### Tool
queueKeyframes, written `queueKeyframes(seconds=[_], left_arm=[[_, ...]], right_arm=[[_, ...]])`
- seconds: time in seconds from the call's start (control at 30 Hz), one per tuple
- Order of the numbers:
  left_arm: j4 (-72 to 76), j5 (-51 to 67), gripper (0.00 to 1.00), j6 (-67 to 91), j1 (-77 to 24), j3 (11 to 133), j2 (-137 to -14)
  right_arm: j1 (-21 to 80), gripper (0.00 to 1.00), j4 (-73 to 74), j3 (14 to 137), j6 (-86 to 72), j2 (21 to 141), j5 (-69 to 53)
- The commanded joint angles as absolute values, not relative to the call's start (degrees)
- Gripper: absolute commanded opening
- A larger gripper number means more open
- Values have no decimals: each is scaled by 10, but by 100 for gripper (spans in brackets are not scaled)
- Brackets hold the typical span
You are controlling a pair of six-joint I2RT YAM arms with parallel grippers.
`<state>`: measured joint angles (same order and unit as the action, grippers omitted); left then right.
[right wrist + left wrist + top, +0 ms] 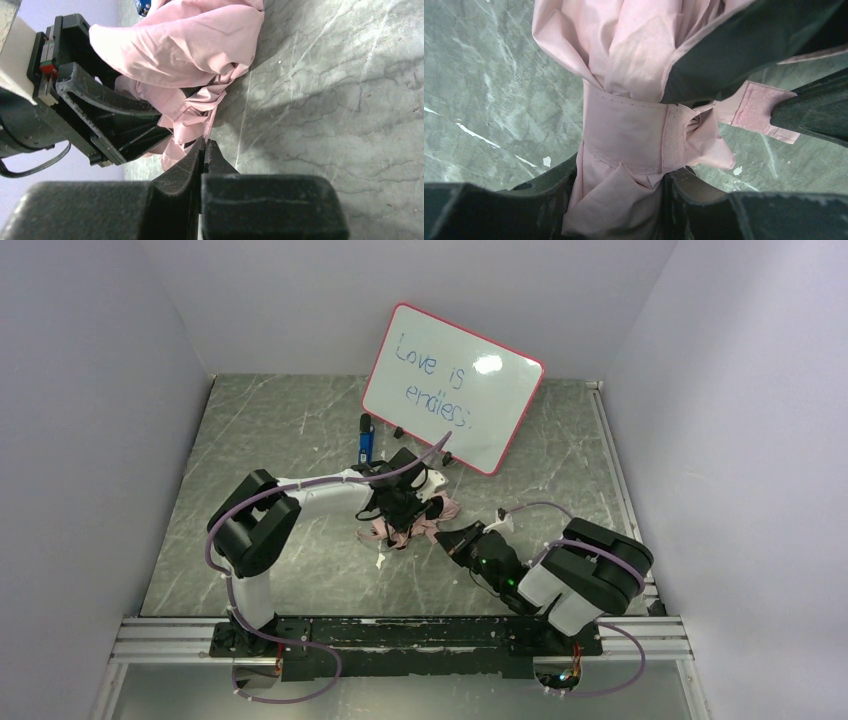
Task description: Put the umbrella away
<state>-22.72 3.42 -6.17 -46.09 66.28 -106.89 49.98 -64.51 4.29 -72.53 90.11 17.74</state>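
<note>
The pale pink umbrella (pixel 410 525) lies collapsed mid-table, its fabric bunched and wrapped by a pink strap band (pixel 624 130). My left gripper (pixel 400 505) is shut on the bundled fabric just below the band, with its fingers on either side in the left wrist view (pixel 616 200). My right gripper (pixel 447 538) is shut, tips pinching the thin end of the strap (pixel 207 131). The strap's tab (pixel 754 105) shows between the right gripper's dark fingers (pixel 814 110). The shaft and handle are hidden.
A red-framed whiteboard (pixel 455 388) with blue writing leans at the back. A blue marker (pixel 366 443) and small dark bits lie in front of it. A white scrap (pixel 381 560) lies near the umbrella. White walls enclose the grey marbled table (pixel 270 440).
</note>
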Motion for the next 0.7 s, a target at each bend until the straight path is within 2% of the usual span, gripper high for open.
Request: queueKeyframes(seconds=[0.0, 0.27, 0.67], left_arm=[[-294, -45, 5, -51, -453, 626, -1136], [-294, -46, 5, -54, -453, 623, -1137], [-296, -41, 5, -58, -456, 626, -1143]], right_arm=[[517, 0, -727, 16, -696, 890, 162], [520, 0, -842, 39, -739, 949, 160], [520, 0, -869, 103, -757, 974, 192]])
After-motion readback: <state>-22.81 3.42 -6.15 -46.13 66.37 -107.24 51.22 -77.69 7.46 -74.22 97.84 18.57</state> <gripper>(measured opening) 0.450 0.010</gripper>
